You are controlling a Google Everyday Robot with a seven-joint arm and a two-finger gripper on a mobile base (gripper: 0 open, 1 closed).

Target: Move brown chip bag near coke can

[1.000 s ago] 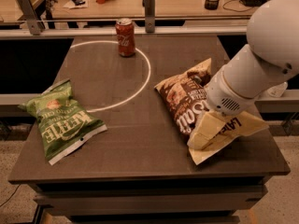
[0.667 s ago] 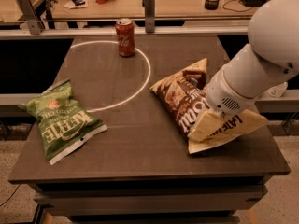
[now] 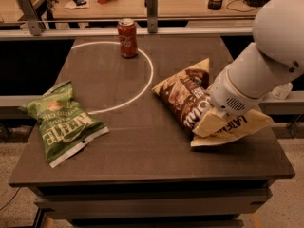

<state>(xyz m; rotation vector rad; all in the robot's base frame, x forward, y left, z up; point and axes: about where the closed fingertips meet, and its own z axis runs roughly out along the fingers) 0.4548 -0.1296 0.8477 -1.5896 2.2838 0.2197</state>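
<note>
Three items are sitting on the dark table (image 3: 142, 141): one brown chip bag (image 3: 183, 96), one green chip bag (image 3: 59, 122) and one coke can (image 3: 127, 38). The white arm (image 3: 266, 56) is reaching in from the right of the view, and the gripper (image 3: 214, 117) is meeting the brown chip bag where brown gives way to pale yellow. The gripper is mostly hidden under the wrist housing, but it is clenched. The bag's yellow end is lying just below and right of the gripper. The brown body is stretching away to the gripper's left, just outside the white circle (image 3: 142, 87). The coke can is standing upright well apart from the gripper, up and to its left, at the circle's far arc. The green chip bag is lying flat far to the gripper's left.
</note>
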